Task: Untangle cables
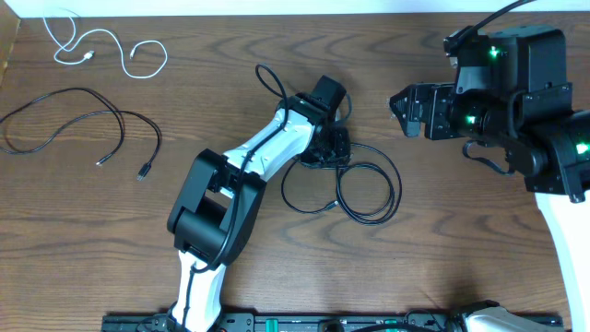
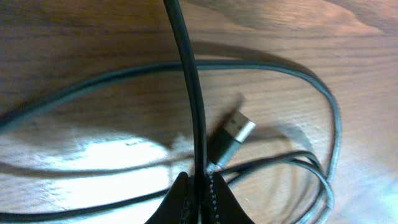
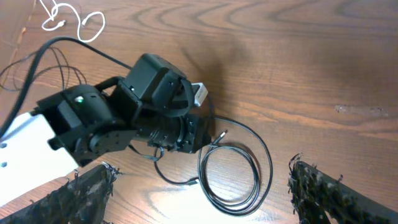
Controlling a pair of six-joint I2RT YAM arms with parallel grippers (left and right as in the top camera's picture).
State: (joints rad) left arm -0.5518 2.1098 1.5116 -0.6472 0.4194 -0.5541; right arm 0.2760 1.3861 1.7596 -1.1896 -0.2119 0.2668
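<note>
While my left gripper (image 2: 198,186) is clenching a strand of the coiled black cable (image 2: 189,81), I am judging this the step of freeing the one cord that looks tangled; its plug (image 2: 236,129) is lying just beside the grip, its loops spreading to the right; my right gripper (image 1: 400,115) is hanging released, well apart to the right; the white cable (image 1: 101,44) and the other black cable (image 1: 83,120) are lying far left, apart; next I should be lifting slowly, letting the loops slide open.

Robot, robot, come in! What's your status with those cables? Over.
Left gripper shut on the coiled black cable, mid-table. Right gripper open, hovering aside. White cable and other black cable lie apart at far left. Nothing in the way.
</note>
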